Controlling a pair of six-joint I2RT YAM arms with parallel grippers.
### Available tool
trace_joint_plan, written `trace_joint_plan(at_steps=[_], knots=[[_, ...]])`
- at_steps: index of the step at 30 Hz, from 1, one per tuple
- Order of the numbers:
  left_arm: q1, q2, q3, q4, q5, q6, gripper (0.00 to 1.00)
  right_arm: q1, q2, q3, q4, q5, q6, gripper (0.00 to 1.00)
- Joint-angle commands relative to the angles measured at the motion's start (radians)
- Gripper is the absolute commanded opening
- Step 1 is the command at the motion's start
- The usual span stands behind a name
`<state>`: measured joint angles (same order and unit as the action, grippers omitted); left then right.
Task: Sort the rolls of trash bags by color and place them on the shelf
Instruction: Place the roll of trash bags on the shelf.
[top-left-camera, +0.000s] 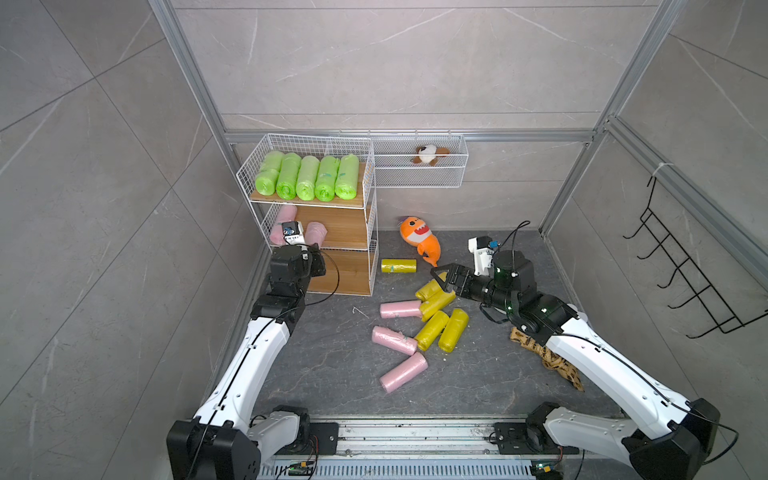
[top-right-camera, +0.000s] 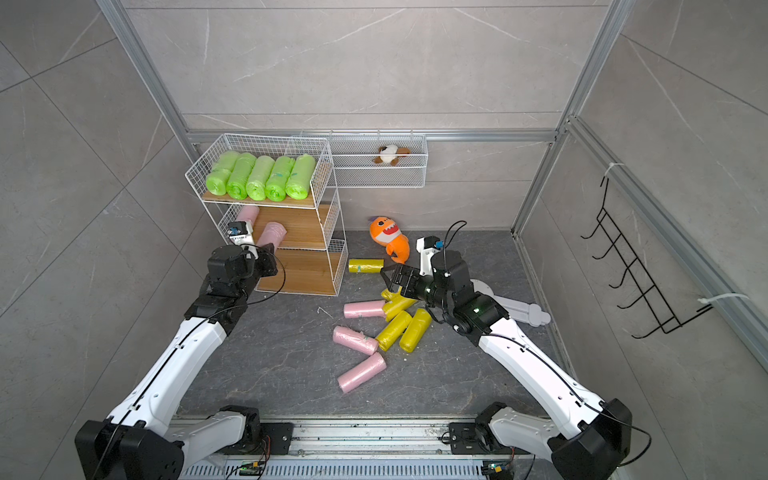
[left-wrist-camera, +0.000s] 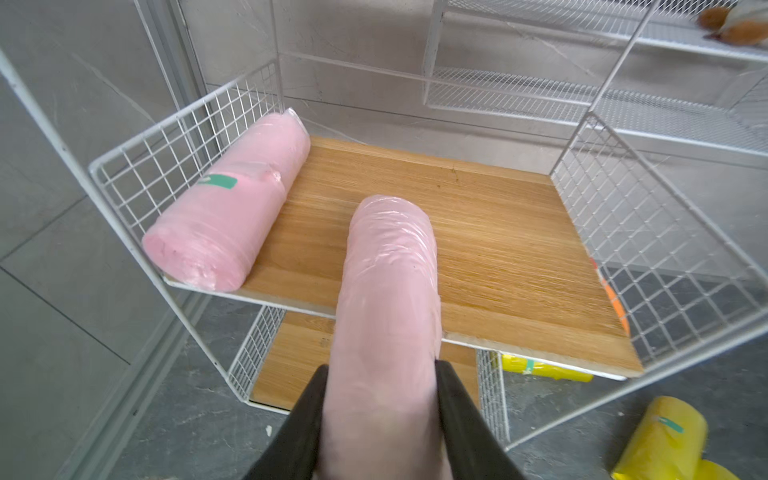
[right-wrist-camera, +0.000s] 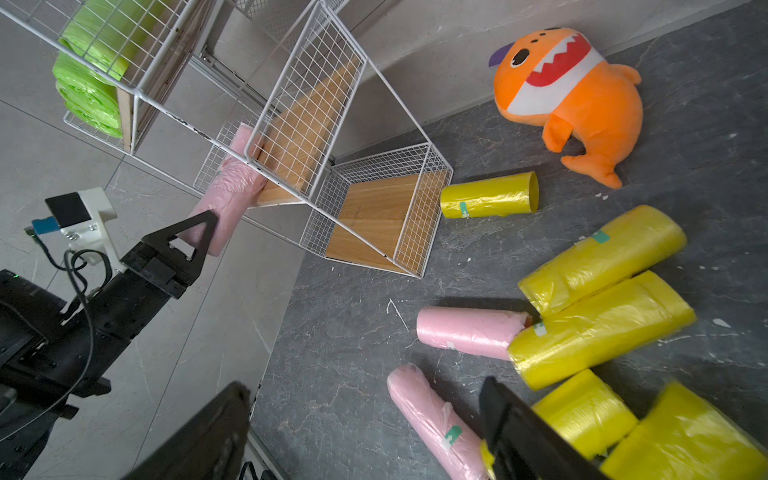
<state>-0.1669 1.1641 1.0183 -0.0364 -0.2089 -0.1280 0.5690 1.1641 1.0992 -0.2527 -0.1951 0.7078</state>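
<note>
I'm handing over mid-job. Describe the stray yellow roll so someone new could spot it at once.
Find the white wire shelf in the back corner and go to its bottom tier. Right beside that tier, near the orange plush shark, lies one yellow roll. The other yellow rolls are heaped together; this one lies alone.

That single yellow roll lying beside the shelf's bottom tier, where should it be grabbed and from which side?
Grip the yellow roll around its middle, coming from above, jaws across its narrow width. It lies flat, apart from the pile of rolls, so both long sides are free.
</note>
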Motion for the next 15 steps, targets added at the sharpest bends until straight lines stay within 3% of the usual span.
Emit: trace_joint_plan(at_steps=[1,9,15], knots=[[0.012,0.033,0.066,0.159,-0.065,0.12,0.24,-0.001,0.001,0.02,-0.014,-0.004,-0.024,0.91],[0.046,0.131,0.079,0.249,-0.118,0.192,0.37,-0.002,-0.009,-0.012,0.005,0.011,-0.018,0.91],[0.064,0.175,0.092,0.257,-0.09,0.191,0.45,-0.001,-0.003,-0.014,0.007,0.005,-0.013,0.91]])
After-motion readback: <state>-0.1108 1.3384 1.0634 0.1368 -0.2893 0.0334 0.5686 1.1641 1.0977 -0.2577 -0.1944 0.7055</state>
